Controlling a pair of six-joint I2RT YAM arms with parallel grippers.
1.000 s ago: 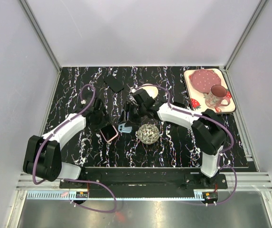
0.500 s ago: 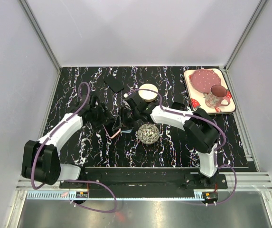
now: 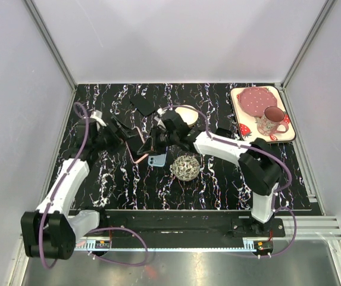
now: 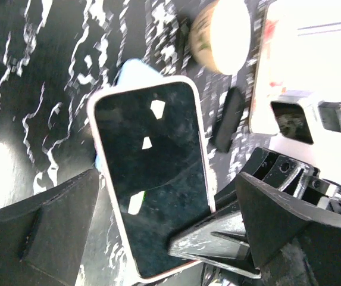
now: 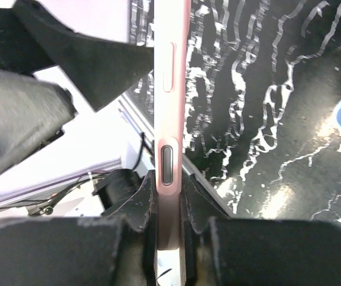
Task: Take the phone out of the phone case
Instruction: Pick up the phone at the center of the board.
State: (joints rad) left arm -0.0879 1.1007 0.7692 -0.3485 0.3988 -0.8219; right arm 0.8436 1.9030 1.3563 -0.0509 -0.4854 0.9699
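Phone clamped in the right gripper [image 5: 169,205], lifted off the black marbled table [image 3: 99,179].
The right gripper pinches the pink-rimmed phone [image 4: 152,149] by one end, so it stands on edge with its dark screen towards the left gripper [image 4: 167,190]. The left gripper's fingers are spread wide on either side of the phone; contact there cannot be told. A pale blue shell [image 3: 157,159] lies flat on the table just beside the phone, near a wire ball [image 3: 186,167].
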